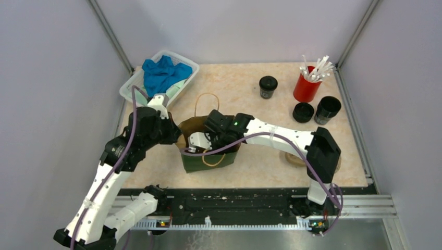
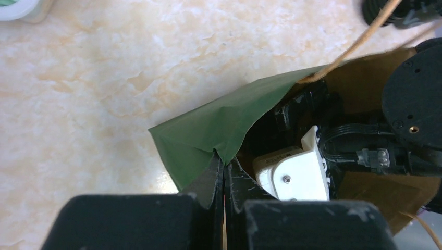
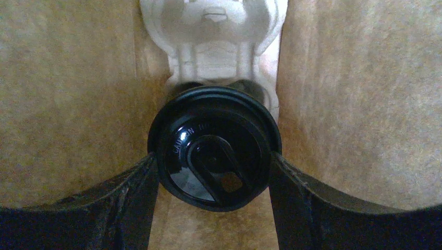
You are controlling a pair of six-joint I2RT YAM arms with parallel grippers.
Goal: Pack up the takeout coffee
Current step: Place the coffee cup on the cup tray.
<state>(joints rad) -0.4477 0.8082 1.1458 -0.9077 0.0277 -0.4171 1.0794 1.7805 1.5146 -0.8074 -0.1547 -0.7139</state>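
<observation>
A green paper bag [image 1: 211,160] stands open near the table's front, its brown inside showing. My left gripper [image 2: 224,165] is shut on the bag's left rim [image 2: 208,130], and the green paper runs down between its fingertips. My right gripper [image 3: 213,156] reaches down inside the bag and is shut on a takeout coffee cup [image 3: 215,138], one finger on each side of its black lid. The cup stands at a pale moulded carrier [image 3: 213,36] on the bag's floor. In the left wrist view the right gripper's white body [image 2: 292,174] fills the bag's mouth.
At the back right stand another lidded black cup [image 1: 268,86], a red cup of white sticks [image 1: 307,84], a loose black lid [image 1: 303,112] and an open black cup [image 1: 327,109]. A white basket [image 1: 185,66] holding blue cloth sits back left. A tan carrier [image 1: 293,159] lies under my right arm.
</observation>
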